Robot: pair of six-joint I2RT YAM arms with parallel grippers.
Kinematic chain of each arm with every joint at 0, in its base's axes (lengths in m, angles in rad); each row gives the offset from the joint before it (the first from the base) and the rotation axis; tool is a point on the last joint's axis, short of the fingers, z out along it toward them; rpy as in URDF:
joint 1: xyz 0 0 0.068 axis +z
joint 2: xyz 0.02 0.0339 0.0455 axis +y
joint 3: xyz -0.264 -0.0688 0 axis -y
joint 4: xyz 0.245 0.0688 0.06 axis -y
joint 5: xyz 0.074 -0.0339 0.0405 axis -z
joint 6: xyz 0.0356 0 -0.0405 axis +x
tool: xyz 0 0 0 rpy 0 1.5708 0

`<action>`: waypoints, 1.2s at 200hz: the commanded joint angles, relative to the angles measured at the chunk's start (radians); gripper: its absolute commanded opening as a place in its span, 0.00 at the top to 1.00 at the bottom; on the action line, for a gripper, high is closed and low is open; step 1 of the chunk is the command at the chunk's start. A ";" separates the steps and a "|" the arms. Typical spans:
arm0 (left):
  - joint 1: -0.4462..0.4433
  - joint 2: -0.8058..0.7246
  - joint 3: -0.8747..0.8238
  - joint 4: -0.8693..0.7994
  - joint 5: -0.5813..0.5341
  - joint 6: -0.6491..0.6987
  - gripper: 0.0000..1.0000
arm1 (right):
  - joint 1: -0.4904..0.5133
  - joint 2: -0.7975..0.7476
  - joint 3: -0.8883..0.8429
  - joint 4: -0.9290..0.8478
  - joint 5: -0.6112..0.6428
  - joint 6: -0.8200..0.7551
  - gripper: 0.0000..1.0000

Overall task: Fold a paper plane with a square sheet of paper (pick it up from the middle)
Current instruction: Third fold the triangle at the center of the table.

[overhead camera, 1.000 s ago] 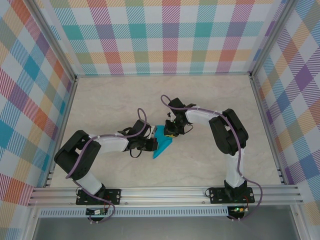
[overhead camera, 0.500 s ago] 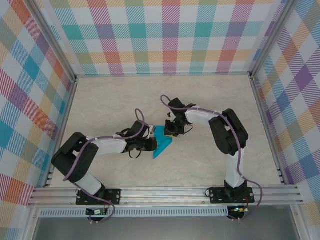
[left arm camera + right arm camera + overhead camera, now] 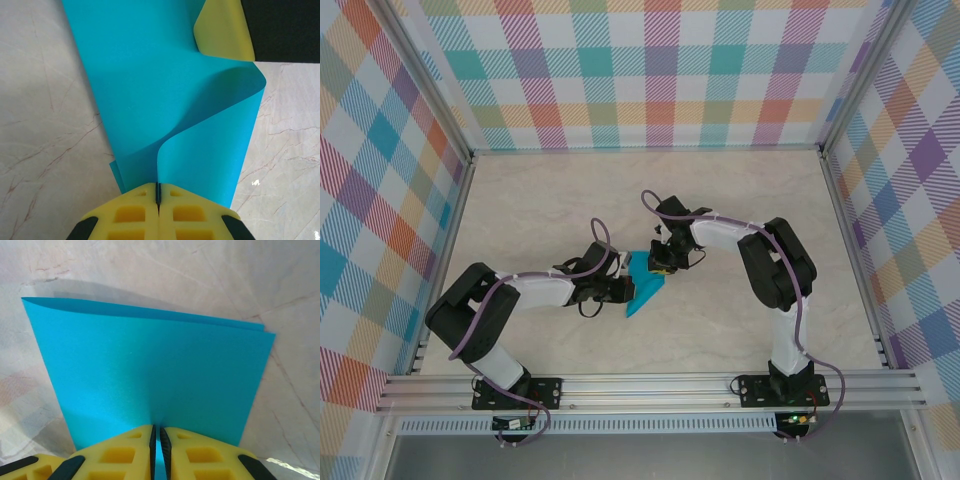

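The teal-blue sheet of paper (image 3: 645,283), folded over and bowed, sits mid-table between both grippers. My left gripper (image 3: 623,289) is shut on its left edge; in the left wrist view the yellow jaws (image 3: 158,192) pinch one curling layer of the paper (image 3: 165,100), and a yellow finger of the other gripper (image 3: 222,32) shows at the top. My right gripper (image 3: 661,265) is part open around the paper's upper right part; in the right wrist view the folded paper (image 3: 150,370) stands out from between the jaws (image 3: 158,436), its far edge showing two layers.
The marble-look tabletop (image 3: 740,200) is walled by checked panels on three sides (image 3: 650,70), with an aluminium rail (image 3: 650,385) along the near edge carrying both arm bases.
The left arm's elbow shifted slightly out and back; the grippers and paper stay almost where they were.
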 commanded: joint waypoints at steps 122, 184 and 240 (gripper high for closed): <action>0.017 0.036 -0.047 0.056 -0.008 -0.043 1.00 | -0.008 -0.137 -0.015 -0.064 0.083 0.056 0.73; 0.017 0.073 -0.060 0.126 0.009 -0.097 1.00 | -0.019 -0.408 -0.229 0.033 0.203 0.141 0.75; 0.017 0.134 -0.054 0.195 0.012 -0.171 1.00 | -0.005 -0.517 -0.461 0.292 -0.042 0.298 0.84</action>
